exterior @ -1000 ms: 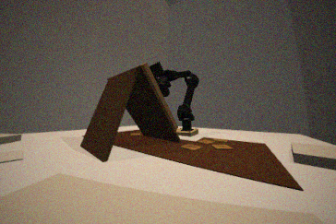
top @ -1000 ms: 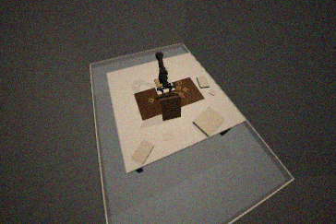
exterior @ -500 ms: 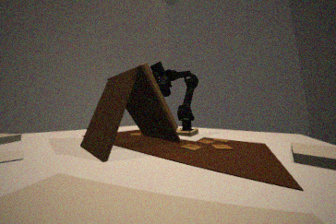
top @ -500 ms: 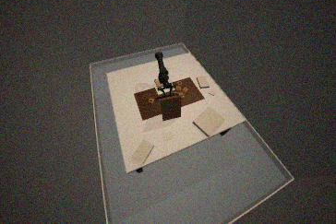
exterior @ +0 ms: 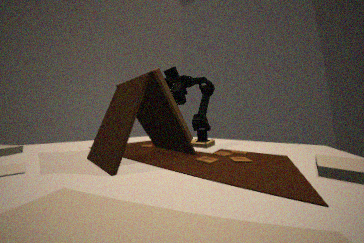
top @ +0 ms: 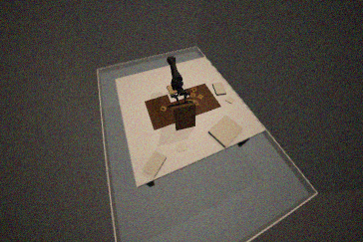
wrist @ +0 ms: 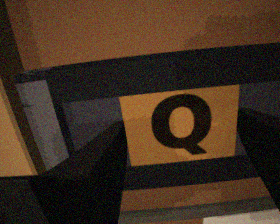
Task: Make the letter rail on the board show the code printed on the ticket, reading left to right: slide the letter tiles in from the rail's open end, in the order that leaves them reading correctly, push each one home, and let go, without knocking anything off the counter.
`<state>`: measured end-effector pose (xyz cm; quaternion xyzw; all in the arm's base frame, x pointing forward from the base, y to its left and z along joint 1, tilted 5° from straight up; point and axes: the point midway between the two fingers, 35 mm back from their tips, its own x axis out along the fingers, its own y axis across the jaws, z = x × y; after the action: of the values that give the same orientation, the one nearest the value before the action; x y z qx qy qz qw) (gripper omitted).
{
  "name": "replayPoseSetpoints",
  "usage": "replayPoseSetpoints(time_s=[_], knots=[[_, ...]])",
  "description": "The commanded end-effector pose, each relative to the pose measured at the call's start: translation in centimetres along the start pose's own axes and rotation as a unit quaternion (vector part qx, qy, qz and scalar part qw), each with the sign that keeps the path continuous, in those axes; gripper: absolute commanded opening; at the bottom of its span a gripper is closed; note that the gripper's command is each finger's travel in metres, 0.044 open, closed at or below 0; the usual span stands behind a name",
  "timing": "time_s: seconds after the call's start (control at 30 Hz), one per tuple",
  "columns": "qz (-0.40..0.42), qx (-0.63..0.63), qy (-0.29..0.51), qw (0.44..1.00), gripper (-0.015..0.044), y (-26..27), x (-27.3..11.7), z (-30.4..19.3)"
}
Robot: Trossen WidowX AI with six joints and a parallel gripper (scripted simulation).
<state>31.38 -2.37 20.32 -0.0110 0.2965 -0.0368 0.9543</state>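
Tile Q (wrist: 206, 145) clamped in gripper (top: 181, 100) (exterior: 181, 102) (wrist: 180, 123), right of wrist-frame centre, top edge roughly parallel to dark band (wrist: 166, 71) just above.

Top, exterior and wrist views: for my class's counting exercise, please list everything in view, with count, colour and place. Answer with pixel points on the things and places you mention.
counter (top: 127, 94) (exterior: 175, 194): one, whitish, under everything
brown base sheet (top: 160, 120) (exterior: 260, 176): one, dark brown, flat on the counter
propped panels (top: 184, 117) (exterior: 112, 131): two, brown, leaning together as a tent
loose tiles (top: 163, 109) (exterior: 241, 159): at least four, orange-tan, on the sheet; exact count unclear
Q tile (wrist: 181, 125): one, orange with black letter, between the fingers
pale slabs (top: 225, 130): three larger, two smaller, beige, around the sheet
dark strips (wrist: 156, 70): two, blackish, above and below the Q
arm (top: 175, 74) (exterior: 204, 101): one, black, behind the panels
gripper (top: 181, 100) (exterior: 178, 97) (wrist: 180, 123): one, black, shut on the Q tile
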Motion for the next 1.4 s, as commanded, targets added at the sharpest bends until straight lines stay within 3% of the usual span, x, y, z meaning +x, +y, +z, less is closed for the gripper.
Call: replayPoseSetpoints(time_s=[0.0,1.37], knots=[[-0.001,0.003,0.000,1.000,0.0000,0.2,0.0,0.0],[-0.001,0.004,0.000,1.000,0.0000,2.1,0.0,0.0]])
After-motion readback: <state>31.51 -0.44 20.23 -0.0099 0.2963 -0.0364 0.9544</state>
